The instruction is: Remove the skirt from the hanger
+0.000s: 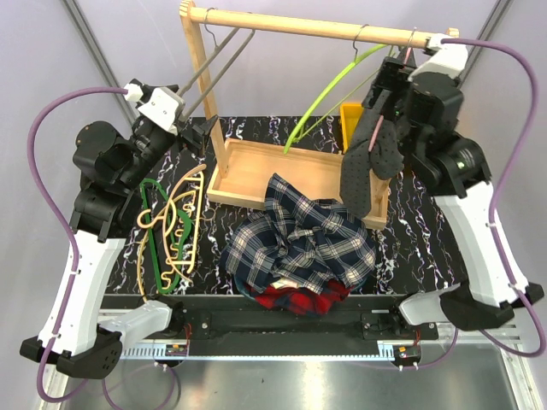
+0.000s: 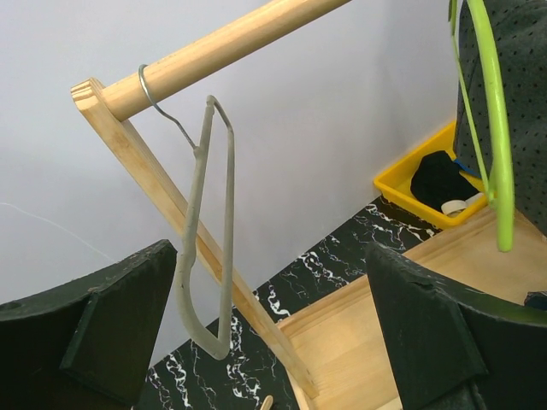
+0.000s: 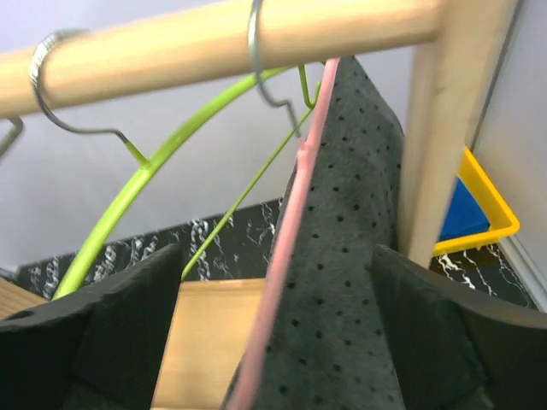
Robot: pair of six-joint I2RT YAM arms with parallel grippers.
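Marbled table [image 1: 402,248] carries a wooden rack [image 1: 299,24]. Grey skirt [image 3: 342,282] hangs on pink hanger [image 3: 286,231]; right gripper [image 3: 278,333] faces it, fingers apart. Left gripper [image 2: 273,333] likewise apart, empty.

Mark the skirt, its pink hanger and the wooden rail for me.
skirt [image 3: 350,282], right wrist view, middle of the dotted grey fabric.
pink hanger [image 3: 280,248], right wrist view, its sloping arm.
wooden rail [image 3: 154,55], right wrist view, between the two hooks.

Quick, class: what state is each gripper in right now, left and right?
Left gripper: open, holding nothing.
Right gripper: open, facing the skirt, not gripping it.
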